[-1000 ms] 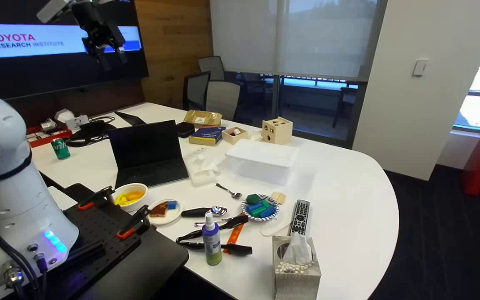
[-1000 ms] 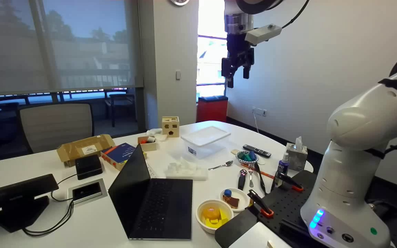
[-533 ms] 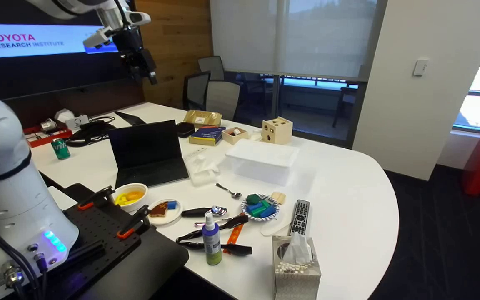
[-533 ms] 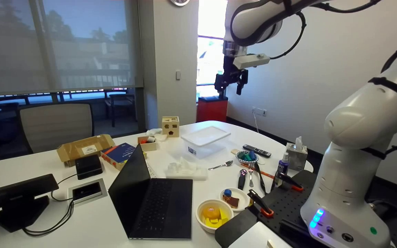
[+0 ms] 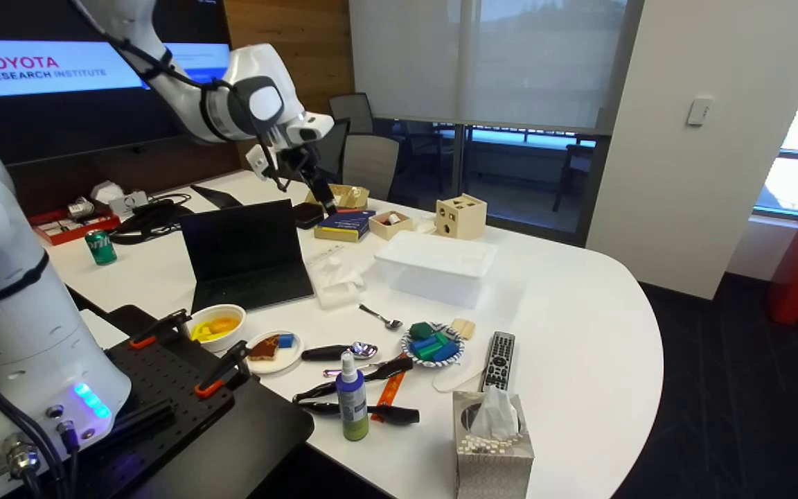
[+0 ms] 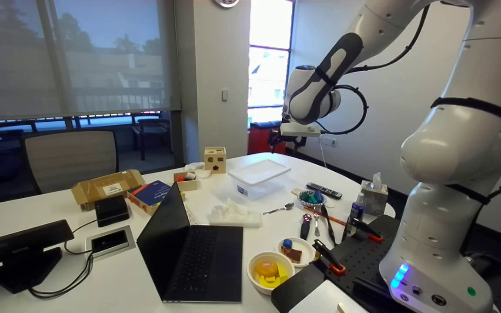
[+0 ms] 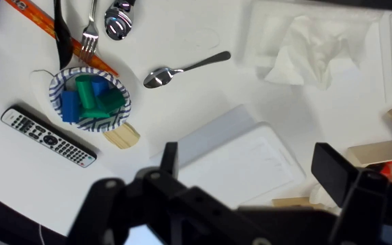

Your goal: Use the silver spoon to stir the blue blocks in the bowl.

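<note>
In an exterior view you look down past the tissue box (image 5: 492,457) toward the window shade (image 5: 544,62); in an exterior view, over the nearby laptop (image 6: 211,261) toward a pale column (image 6: 220,65). Both take in the white table (image 5: 579,305). The wrist view, closest, looks steeply down on the silver spoon (image 7: 168,74) and patterned bowl (image 7: 92,126) all three share.

Pale wall (image 5: 683,187), dark floor (image 5: 738,402) (shades (image 5: 409,55) lowered)
</note>
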